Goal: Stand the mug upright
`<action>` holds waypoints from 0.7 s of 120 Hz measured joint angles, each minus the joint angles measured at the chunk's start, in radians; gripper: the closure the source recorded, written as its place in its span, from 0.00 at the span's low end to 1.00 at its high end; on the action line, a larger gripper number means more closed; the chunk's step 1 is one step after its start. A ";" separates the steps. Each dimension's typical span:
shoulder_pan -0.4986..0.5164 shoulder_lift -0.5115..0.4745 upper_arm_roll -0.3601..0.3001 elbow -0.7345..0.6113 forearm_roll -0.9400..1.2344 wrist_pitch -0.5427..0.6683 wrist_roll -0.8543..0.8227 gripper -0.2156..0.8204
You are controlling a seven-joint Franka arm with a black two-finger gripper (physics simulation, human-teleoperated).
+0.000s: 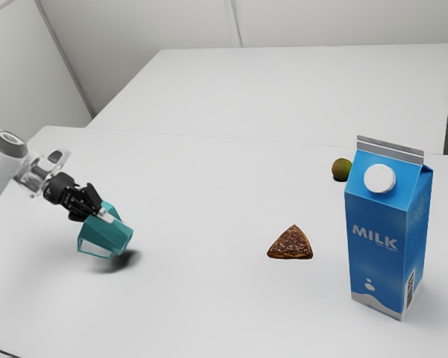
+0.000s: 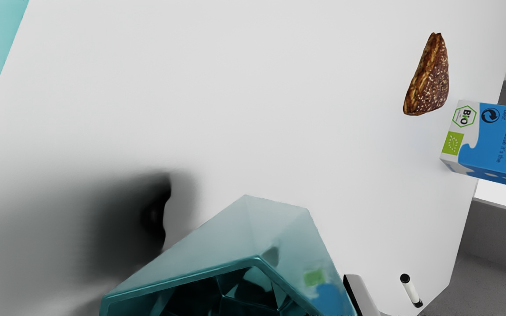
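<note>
One glossy, faceted teal mug [image 1: 112, 236] tilted at my claw [image 1: 103, 215]; apart or clamped, I couldn't tell. The smooth table [image 1: 194, 306] held one seeded, triangular pastry [image 1: 291, 245], one boxy carton [image 1: 377, 239], one round fruit [image 1: 341, 168].

I work in a plain room, its exact kind I cannot tell. I see smooth pale walls [image 1: 149, 26], a wide white table [image 1: 179, 306] with another flat white surface [image 1: 284, 89] beyond its far edge, and a dark grey floor [image 2: 490, 285]. A white marker with black ends [image 2: 411, 290] lies near the table's corner.
</note>
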 joint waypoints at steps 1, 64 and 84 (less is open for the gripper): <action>-0.004 -0.001 0.000 0.000 0.004 0.003 -0.001 0.96; -0.273 -0.051 0.029 0.016 0.425 0.315 -0.075 0.97; -0.313 -0.054 0.030 0.004 0.507 0.417 -0.102 0.97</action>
